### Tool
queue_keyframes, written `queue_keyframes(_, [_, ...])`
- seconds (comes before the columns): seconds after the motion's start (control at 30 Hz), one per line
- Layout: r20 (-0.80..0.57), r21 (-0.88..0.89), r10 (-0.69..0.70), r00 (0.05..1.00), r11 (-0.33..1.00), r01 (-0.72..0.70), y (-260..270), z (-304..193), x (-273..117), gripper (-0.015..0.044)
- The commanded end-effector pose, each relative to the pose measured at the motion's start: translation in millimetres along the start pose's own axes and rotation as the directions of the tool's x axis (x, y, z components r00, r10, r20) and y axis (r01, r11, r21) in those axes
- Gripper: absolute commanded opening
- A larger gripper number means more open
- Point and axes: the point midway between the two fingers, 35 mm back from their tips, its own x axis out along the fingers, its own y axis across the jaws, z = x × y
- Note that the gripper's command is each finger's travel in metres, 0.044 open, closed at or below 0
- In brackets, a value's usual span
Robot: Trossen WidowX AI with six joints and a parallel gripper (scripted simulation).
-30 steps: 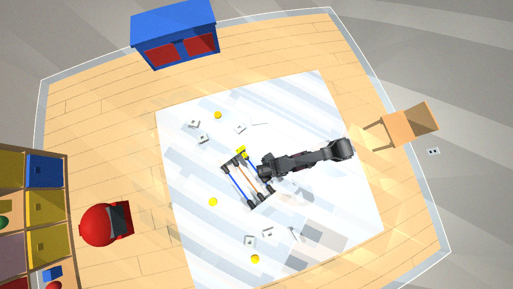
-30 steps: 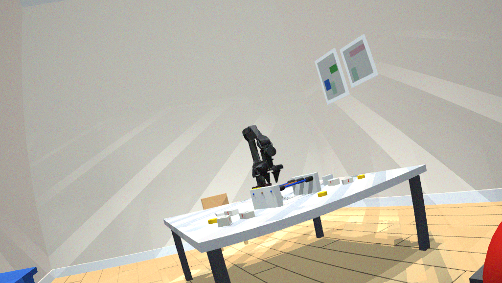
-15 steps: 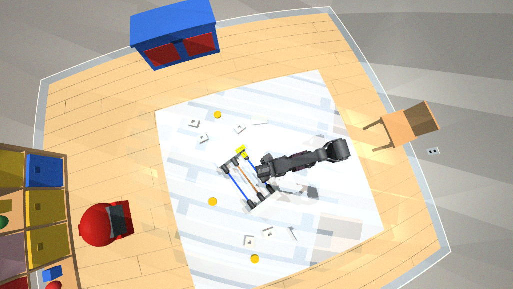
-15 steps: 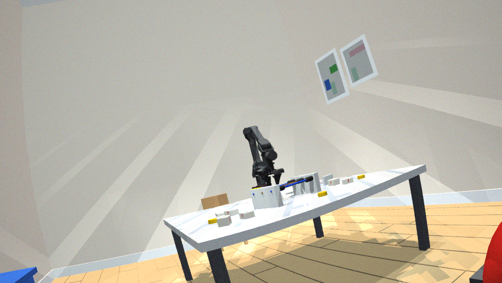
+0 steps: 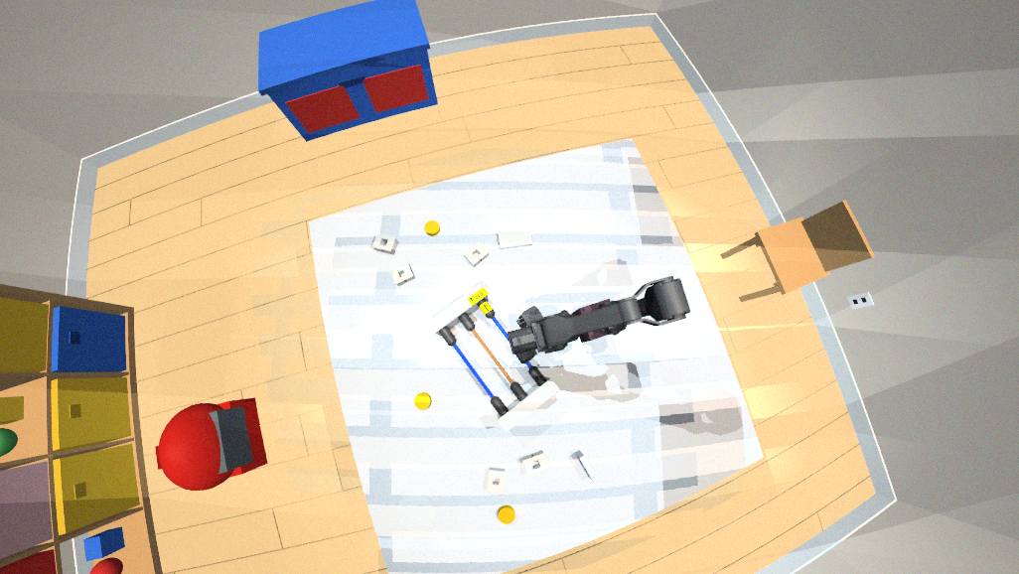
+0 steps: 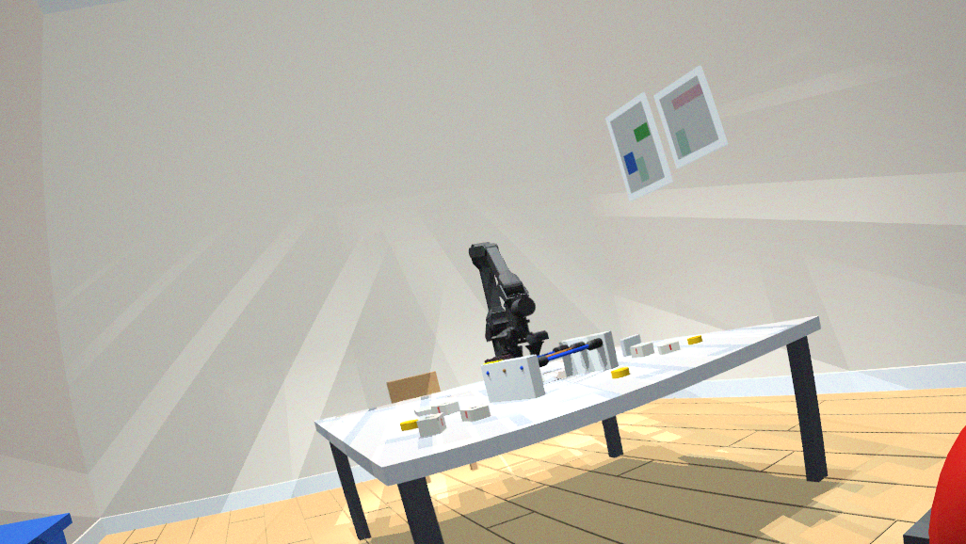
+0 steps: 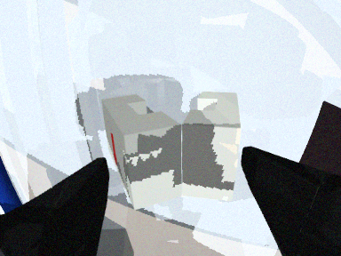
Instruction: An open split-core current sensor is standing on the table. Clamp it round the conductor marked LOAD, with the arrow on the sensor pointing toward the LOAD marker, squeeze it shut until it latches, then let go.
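The open split-core sensor (image 7: 153, 164) is pale grey and stands on the table, its two halves spread at the top of the wrist view. A red line shows on its left side; I cannot make out an arrow. My gripper (image 7: 177, 162) (image 5: 522, 346) (image 6: 534, 348) is open, with one fingertip on each side of the sensor and gaps to both. The hand hides the sensor in the top view. The blue conductor (image 5: 501, 327) nearest the arm runs from the yellow marker (image 5: 478, 295), whose text is too small to read surely, and passes partly beneath the hand.
An orange conductor (image 5: 492, 353) and another blue conductor (image 5: 473, 370) run parallel between two upright white end boards (image 6: 511, 380). Several small white blocks and yellow discs (image 5: 422, 400) (image 6: 619, 372) lie around the rack. A piece of blue shows at the wrist view's left edge.
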Motion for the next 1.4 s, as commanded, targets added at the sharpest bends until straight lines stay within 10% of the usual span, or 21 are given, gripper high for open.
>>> queue_keyframes(0.0, [0.000, 0.000, 0.000, 1.000, 1.000, 0.000, 0, 0, 0, 0.0313])
queue_keyframes(0.57, [0.000, 0.000, 0.000, 1.000, 1.000, 0.000, 0, 0, 0, 0.0200])
queue_keyframes(0.83, [0.001, 0.001, -0.001, 1.000, 1.000, 0.001, 6, 2, -30, 0.0000])
queue_keyframes(1.37, [0.005, 0.004, -0.004, 1.000, 1.000, 0.004, 6, 1, -115, 0.0000])
